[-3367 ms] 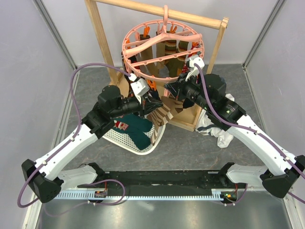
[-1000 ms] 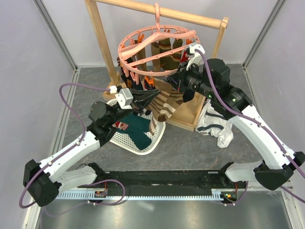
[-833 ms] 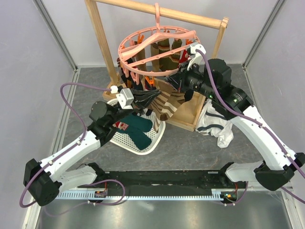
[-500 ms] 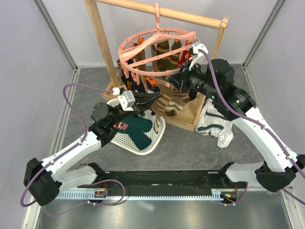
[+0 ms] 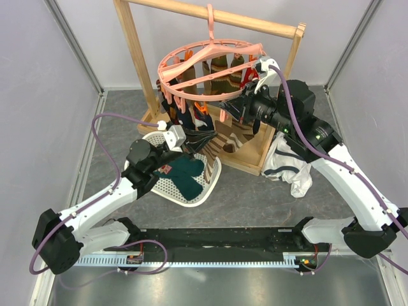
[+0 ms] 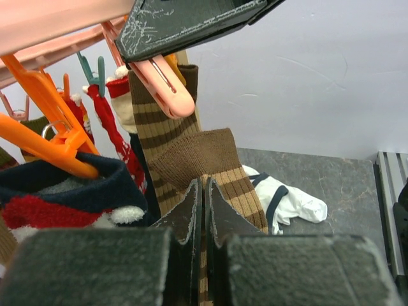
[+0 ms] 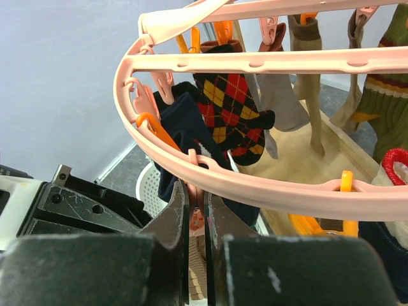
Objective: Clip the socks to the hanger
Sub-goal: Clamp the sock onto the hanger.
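Socks (image 5: pixel 220 69) hang clipped under the pink ring hanger (image 5: pixel 210 59), whose hook sits over the wooden rack's (image 5: pixel 137 57) top bar. On the counter (image 5: pixel 255 197) below, the white mesh basket (image 5: pixel 167 188) holds a dark teal sock (image 5: pixel 186 173) with a red-and-white patch (image 5: pixel 164 169). The left gripper (image 5: pixel 203 138) is clenched on a brown-striped sock (image 5: pixel 224 136). The right gripper (image 5: pixel 227 106) is up at the ring's near rim.

Left wrist view: the left gripper (image 6: pixel 204 191) is pinched tight on the brown-striped sock (image 6: pixel 191 150). Above it, a pink clip (image 6: pixel 169 89) sticks out from the right gripper's black fingers (image 6: pixel 191 22).

Right wrist view: the right gripper (image 7: pixel 194 194) is nearly closed on the pink clip (image 7: pixel 196 217), just under the hanger's rim (image 7: pixel 268 188). A red argyle sock (image 7: pixel 233 105) hangs beyond.
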Available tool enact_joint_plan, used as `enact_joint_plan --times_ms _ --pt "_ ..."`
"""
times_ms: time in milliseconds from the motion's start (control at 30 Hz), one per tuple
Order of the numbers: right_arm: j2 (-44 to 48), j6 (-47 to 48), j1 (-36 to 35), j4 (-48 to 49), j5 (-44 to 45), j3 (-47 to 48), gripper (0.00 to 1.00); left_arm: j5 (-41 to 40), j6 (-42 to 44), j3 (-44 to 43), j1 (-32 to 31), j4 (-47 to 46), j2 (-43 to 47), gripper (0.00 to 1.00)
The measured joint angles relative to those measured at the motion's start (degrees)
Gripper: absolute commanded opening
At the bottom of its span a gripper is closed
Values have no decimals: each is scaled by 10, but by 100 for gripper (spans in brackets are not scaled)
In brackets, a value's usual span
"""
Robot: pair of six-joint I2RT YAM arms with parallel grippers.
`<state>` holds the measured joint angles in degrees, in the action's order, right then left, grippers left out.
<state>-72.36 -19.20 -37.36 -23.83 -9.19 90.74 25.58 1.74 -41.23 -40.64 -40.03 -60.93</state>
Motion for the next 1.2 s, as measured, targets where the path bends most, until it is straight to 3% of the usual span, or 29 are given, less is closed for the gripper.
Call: enact_joint_plan --times_ms 1200 --pt "7 -56 1 42 -19 -33 0 -44 -20 -20 0 -98 -56 2"
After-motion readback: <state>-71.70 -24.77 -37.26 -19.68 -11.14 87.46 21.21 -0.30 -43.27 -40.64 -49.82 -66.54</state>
